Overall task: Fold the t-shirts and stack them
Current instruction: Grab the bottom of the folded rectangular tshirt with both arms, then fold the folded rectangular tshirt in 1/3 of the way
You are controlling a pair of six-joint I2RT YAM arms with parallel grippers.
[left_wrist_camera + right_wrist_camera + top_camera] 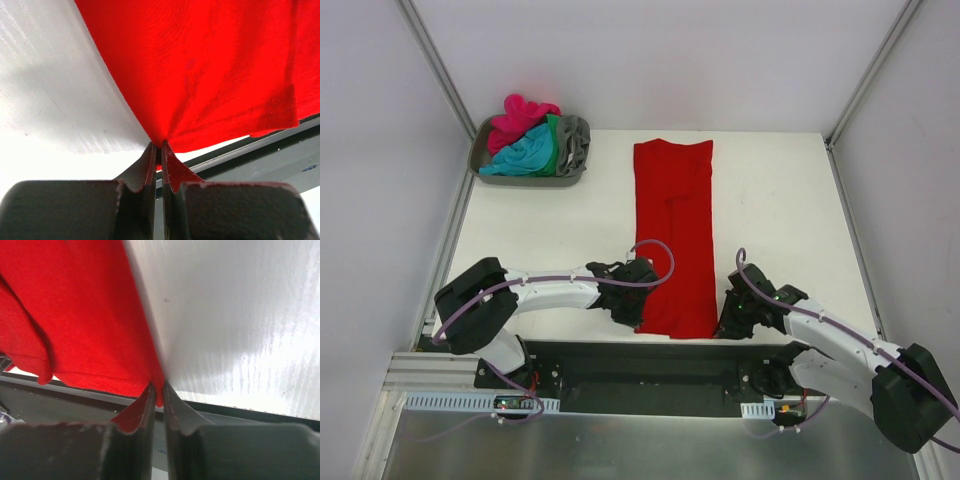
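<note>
A white table [770,200] inside pale walls carries the red t-shirt [675,230], narrowed to a long strip that runs straight away from both grippers. The left gripper [159,147] is pinched tight on the hem's near left corner, with cloth fanning up and ahead of its tips. The right gripper [158,390] is likewise closed on the near right corner, with bare table off to its outer side. The step in hand looks like the crosswise fold. Both corners should rise together, level, and travel forward over the strip so the near hem lands square on the far end, with neither arm pulling outward and skewing the edges. Far ahead and to the left of the left gripper, the grey tray [480,152] holds the remaining t-shirts [525,140] in a heap.
</note>
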